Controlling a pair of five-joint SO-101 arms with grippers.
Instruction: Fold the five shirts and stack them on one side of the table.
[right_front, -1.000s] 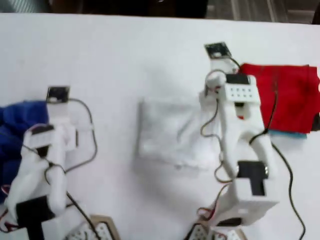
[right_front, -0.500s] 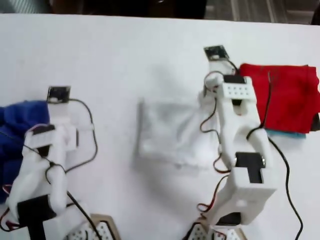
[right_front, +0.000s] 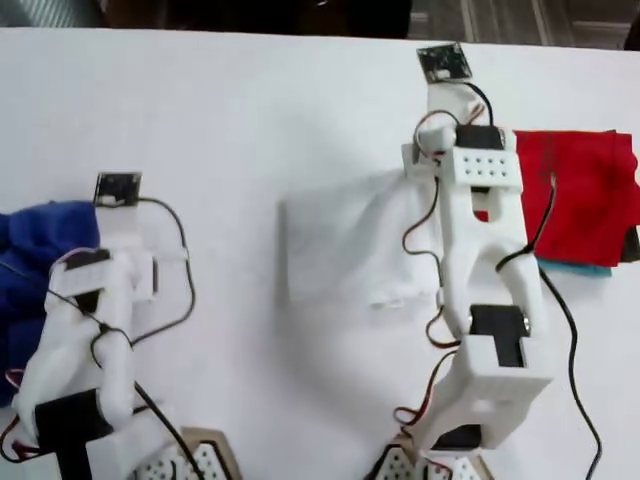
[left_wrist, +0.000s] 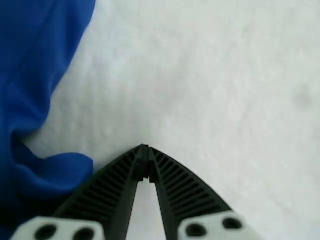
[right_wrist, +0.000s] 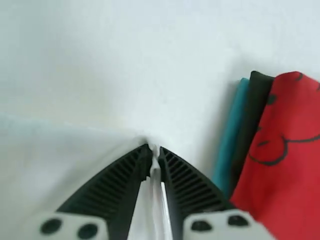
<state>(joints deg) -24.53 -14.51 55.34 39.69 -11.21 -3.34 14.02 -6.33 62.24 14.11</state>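
Note:
A white shirt (right_front: 345, 245) lies mid-table, its right-hand corner pulled up toward the far side. My right gripper (right_wrist: 153, 150) is shut on that corner, and a strip of white cloth (right_wrist: 30, 165) shows between its fingers. Just right of the right arm (right_front: 485, 250) sits a folded stack: a red shirt (right_front: 585, 190) on top, with a black shirt (right_wrist: 256, 112) and a teal shirt (right_wrist: 230, 145) under it. A crumpled blue shirt (right_front: 25, 265) lies at the left edge. My left gripper (left_wrist: 144, 152) is shut on nothing, low over bare table beside the blue shirt (left_wrist: 35, 75).
The white table (right_front: 230, 110) has open room along its far side and between the two arms. Both arm bases and loose cables (right_front: 170, 290) crowd the near edge. Dark floor lies beyond the far edge.
My right gripper has moved toward the far edge, dragging the white shirt's right corner up and stretching the cloth flatter. The left arm has stayed still.

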